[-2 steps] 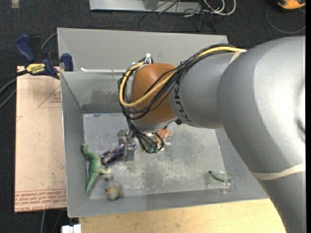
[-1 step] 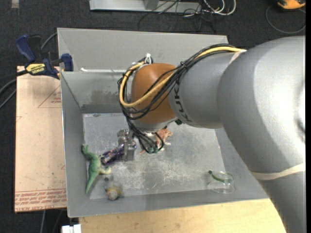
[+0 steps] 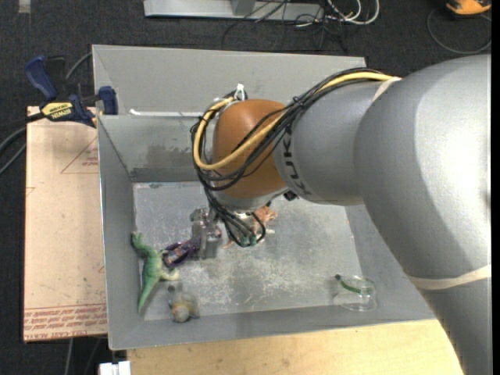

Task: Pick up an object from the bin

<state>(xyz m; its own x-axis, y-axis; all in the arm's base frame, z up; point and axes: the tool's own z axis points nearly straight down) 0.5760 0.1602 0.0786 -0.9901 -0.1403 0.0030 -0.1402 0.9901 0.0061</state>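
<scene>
My gripper [image 3: 205, 241] is low in the bin, left of centre, its metal fingers reaching down beside a small purple and dark thing [image 3: 180, 251] on the floor. That purple thing lies just left of the fingers, touching or nearly touching them. Whether it sits between them I cannot tell. A green toy dinosaur [image 3: 149, 273] lies along the left wall, its head close to the purple thing. A small round greyish thing [image 3: 181, 309] rests near the front left corner.
A clear plastic piece with a green bit [image 3: 353, 291] lies at the front right of the bin. A small pinkish thing [image 3: 266, 212] peeks out under the arm's orange cover. The arm covers the bin's back right.
</scene>
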